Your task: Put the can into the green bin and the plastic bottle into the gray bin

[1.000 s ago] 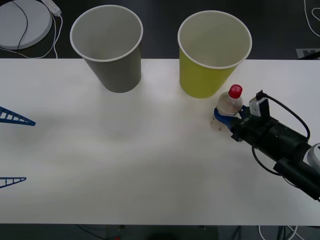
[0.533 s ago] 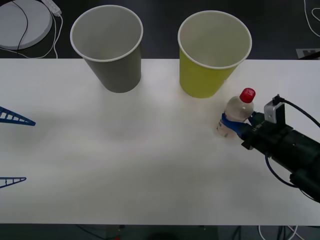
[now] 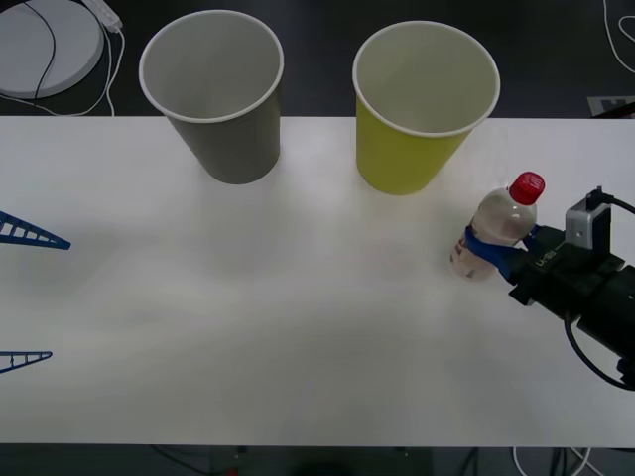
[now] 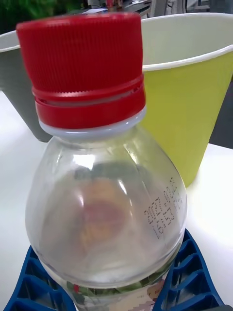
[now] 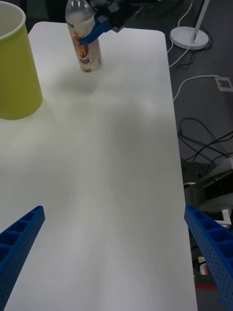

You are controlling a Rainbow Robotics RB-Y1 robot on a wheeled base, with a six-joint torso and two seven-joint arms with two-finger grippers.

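The plastic bottle (image 3: 493,230), clear with a red cap (image 3: 527,186), hangs tilted in the air over the table's right side, its cap leaning right. My right gripper (image 3: 488,250) is shut on the bottle's middle; its blue fingers (image 4: 191,274) hug the bottle (image 4: 104,214). The green bin (image 3: 425,104) stands just behind and left of the bottle, and the gray bin (image 3: 213,94) stands further left. Both bins are upright with nothing showing inside. My left gripper (image 3: 20,296) waits open at the table's left edge. The left wrist view shows the bottle (image 5: 86,46) held beside the green bin (image 5: 14,68). The can is out of view.
The white table (image 3: 298,327) stretches bare between the two arms. A round white disc with cables (image 3: 45,45) lies behind the table's far left corner. Cables and a white stand base (image 5: 191,36) lie on the floor past the table's edge.
My right gripper has carried the bottle to the right and a little toward the front, away from the green bin. The left arm has stayed still.
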